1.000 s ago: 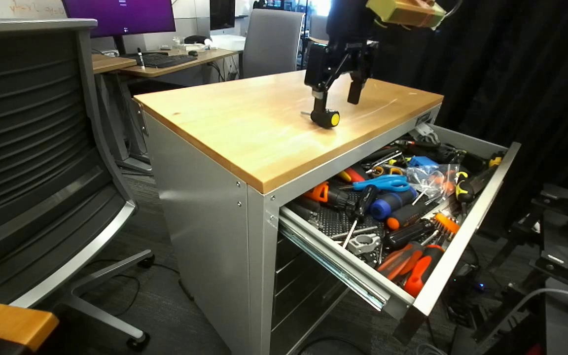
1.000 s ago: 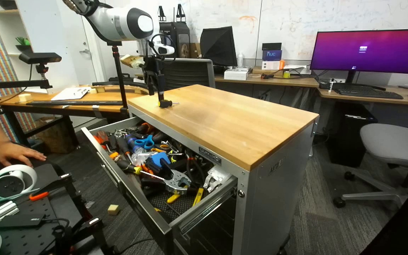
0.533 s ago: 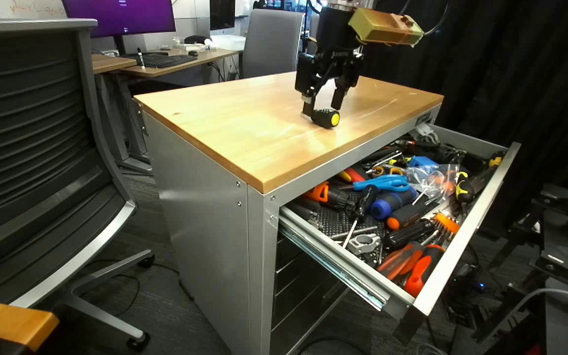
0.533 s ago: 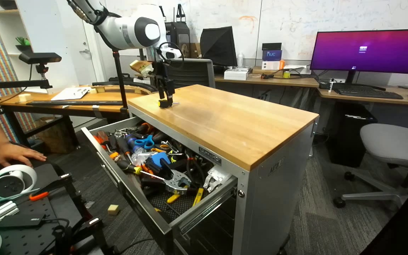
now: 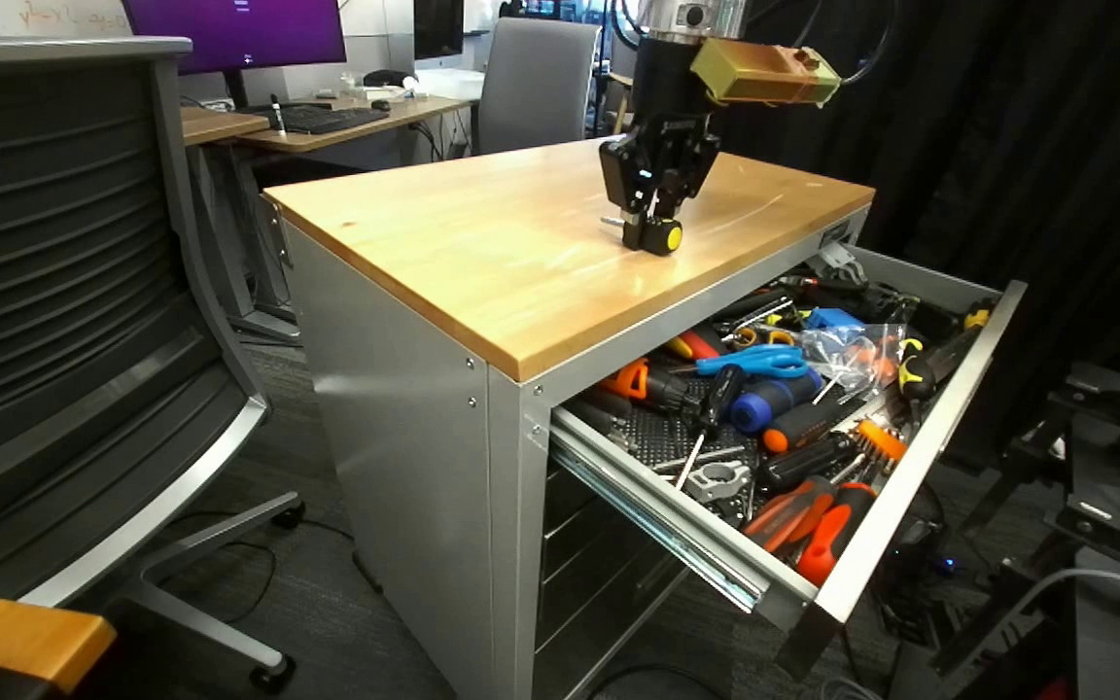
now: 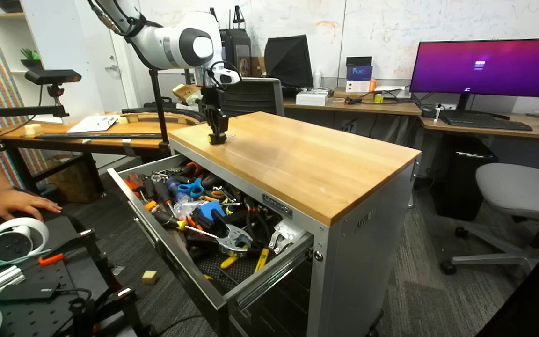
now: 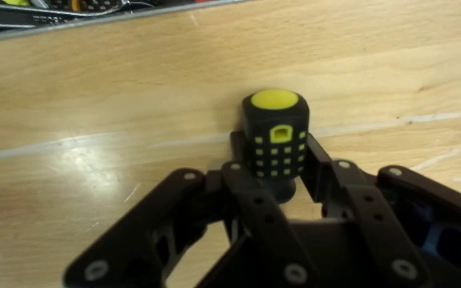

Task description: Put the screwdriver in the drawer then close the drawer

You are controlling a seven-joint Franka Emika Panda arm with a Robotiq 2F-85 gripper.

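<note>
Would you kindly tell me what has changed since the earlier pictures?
The claw, open before, came down and closed on the handle of the screwdriver. In an exterior view the yellow cap shifted slightly right; I cannot tell whether it has lifted. The drawer stayed open, the tools inside unmoved.

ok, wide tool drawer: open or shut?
Open. In both exterior views the drawer juts out past the wooden top, with its metal slide exposed and blue scissors visible inside. Full travel: cannot tell.
</note>
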